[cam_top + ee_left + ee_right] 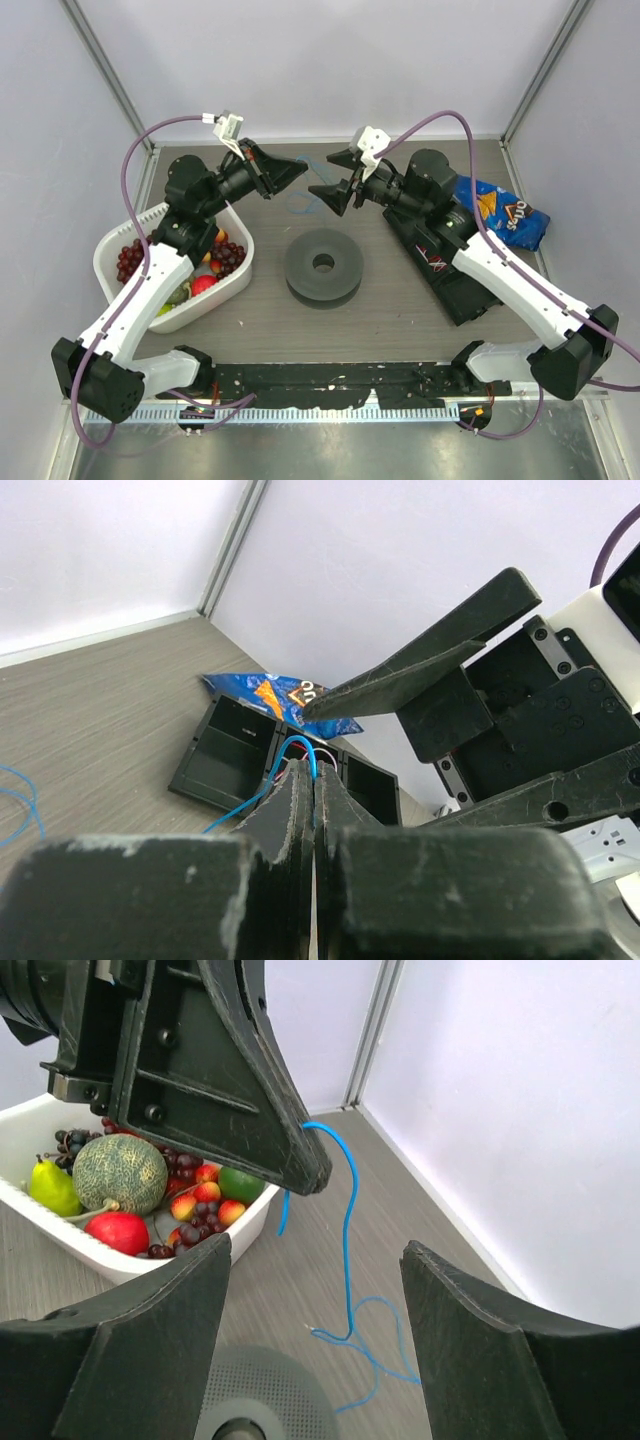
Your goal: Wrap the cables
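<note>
Thin bright-blue cable (348,1210): top end pinched at tip of left fingers (250,1110), clamped tight on it. Rest hangs to loose loops on grey wood-grain counter (300,1295). Right fingers (150,1340) spread wide, empty, facing left tip, near cable.

A white basket (215,297) sits at the left of the overhead frame on the grey wood-grain table (380,325). It is filled with fruit: purple grapes (130,258), a netted melon (120,1172), a yellow-green pear (52,1188) and a red apple (118,1232). At frame centre lies a dark grey disc (298,272) with a round hole. Right of it rests a black compartmented case (447,285), and a blue chip bag (505,212) lies near it at the upper right.
</note>
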